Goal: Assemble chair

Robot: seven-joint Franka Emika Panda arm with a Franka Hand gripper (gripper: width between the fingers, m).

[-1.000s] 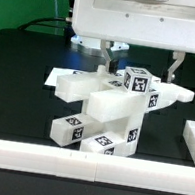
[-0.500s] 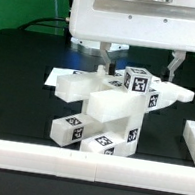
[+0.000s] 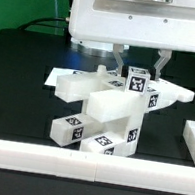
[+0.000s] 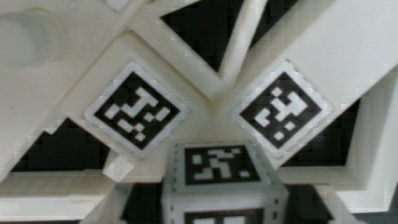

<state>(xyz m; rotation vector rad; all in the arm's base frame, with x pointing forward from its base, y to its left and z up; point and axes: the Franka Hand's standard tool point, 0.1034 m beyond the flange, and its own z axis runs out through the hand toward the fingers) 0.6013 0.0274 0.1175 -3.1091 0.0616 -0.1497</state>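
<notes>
1. The half-built chair (image 3: 105, 115) stands in the middle of the frame on the black counter (image 3: 17, 83), just behind the white rail (image 3: 75, 164) along the lower edge. It is a stack of glossy white blocks bearing black-and-white tags (image 3: 73, 125).
2. Its highest part, a small tagged post (image 3: 138, 81), rises just right of centre.
3. The gripper (image 3: 139, 65) hangs over that post, with one of the fingers (image 3: 117, 58) on either side of its top.
4. A second ago the fingers stood wide, one of them far out toward the upper right of the frame. Both have since drawn inward and now bracket the post closely. The chair itself has not shifted.
5. The gap is narrow but not closed. No sliver seems to remain on either side, and both fingers most likely already touch the post.
6. In the wrist view, tagged faces fill the picture close under the camera, which fits a gripper centred low over the post.
7. I judge that a grasp on the post is just starting. If one finger presses harder, it could nudge or tip the stack.
</notes>
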